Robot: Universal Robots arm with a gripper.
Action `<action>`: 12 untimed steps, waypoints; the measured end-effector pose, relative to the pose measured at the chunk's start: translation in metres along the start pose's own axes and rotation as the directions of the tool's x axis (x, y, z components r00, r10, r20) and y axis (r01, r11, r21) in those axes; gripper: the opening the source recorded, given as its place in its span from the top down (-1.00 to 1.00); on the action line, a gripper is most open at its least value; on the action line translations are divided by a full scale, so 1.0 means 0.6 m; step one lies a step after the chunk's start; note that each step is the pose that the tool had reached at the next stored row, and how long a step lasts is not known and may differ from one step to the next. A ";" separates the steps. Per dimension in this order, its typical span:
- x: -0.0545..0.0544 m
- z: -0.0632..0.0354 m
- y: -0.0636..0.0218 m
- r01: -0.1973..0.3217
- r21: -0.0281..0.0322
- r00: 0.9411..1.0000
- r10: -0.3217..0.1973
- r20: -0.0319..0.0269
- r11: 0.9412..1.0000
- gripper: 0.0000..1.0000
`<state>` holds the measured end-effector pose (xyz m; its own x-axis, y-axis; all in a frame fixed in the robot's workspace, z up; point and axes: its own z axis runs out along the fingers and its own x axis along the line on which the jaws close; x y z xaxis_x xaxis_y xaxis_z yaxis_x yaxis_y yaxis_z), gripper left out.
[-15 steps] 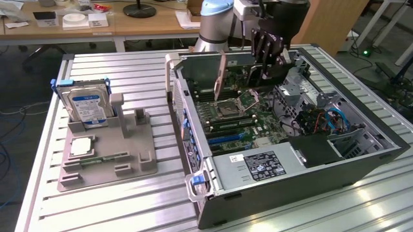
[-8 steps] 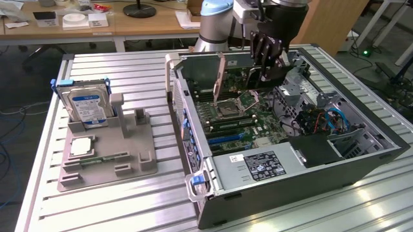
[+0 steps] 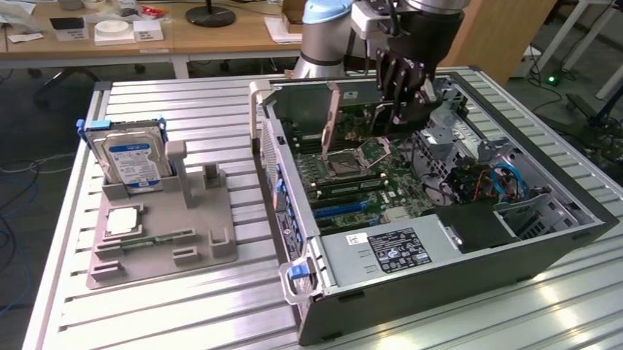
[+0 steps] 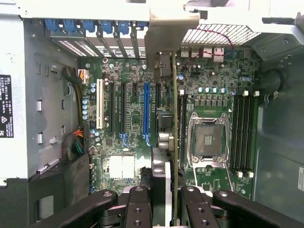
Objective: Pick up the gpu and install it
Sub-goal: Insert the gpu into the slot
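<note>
In the wrist view the gpu (image 4: 164, 66) shows edge-on as a thin upright card with a pale metal bracket (image 4: 171, 28) at its far end. My gripper (image 4: 168, 199) is shut on the card's upper edge, one black finger (image 4: 137, 204) on each side. The card hangs above the green motherboard (image 4: 123, 166), between the blue expansion slot (image 4: 146, 109) and the CPU socket (image 4: 207, 140). In the exterior view the gripper (image 3: 395, 124) reaches down into the open computer case (image 3: 545, 240), with the brownish gpu (image 3: 333, 120) standing upright beside it, near the case's rear wall.
A grey fixture (image 3: 195, 211) at the exterior view's left holds a blue-labelled hard drive (image 3: 134, 162), a processor chip (image 3: 125, 219) and a narrow green memory stick (image 3: 160, 237). Inside the case lie the power supply (image 3: 389, 248), cable bundles (image 3: 486, 182) and memory slots (image 4: 242, 133).
</note>
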<state>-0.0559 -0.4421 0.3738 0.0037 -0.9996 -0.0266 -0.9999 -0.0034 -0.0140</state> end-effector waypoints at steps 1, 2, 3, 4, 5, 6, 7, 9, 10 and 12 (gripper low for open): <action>0.000 0.003 0.000 0.000 0.000 1.000 0.000 0.000 1.000 0.43; 0.000 0.006 0.000 0.000 0.000 1.000 0.000 0.000 1.000 0.43; -0.001 0.009 0.000 -0.001 0.000 1.000 0.001 0.000 1.000 0.43; -0.002 0.012 0.001 -0.003 0.000 1.000 0.003 0.000 1.000 0.43; -0.003 0.015 0.002 -0.009 0.000 1.000 0.009 -0.001 1.000 0.43; -0.004 0.018 0.002 -0.015 0.000 1.000 0.015 -0.003 1.000 0.43; -0.006 0.021 0.003 -0.022 0.001 1.000 0.022 -0.005 1.000 0.43; -0.008 0.028 0.006 -0.032 0.001 0.999 0.032 -0.009 0.999 0.43; -0.008 0.030 0.008 -0.032 0.001 0.999 0.032 -0.009 0.999 0.43; -0.008 0.036 0.012 -0.032 0.001 0.999 0.032 -0.009 0.999 0.43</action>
<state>-0.0630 -0.4369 0.3519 -0.0284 -0.9994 -0.0181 -0.9995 0.0286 -0.0142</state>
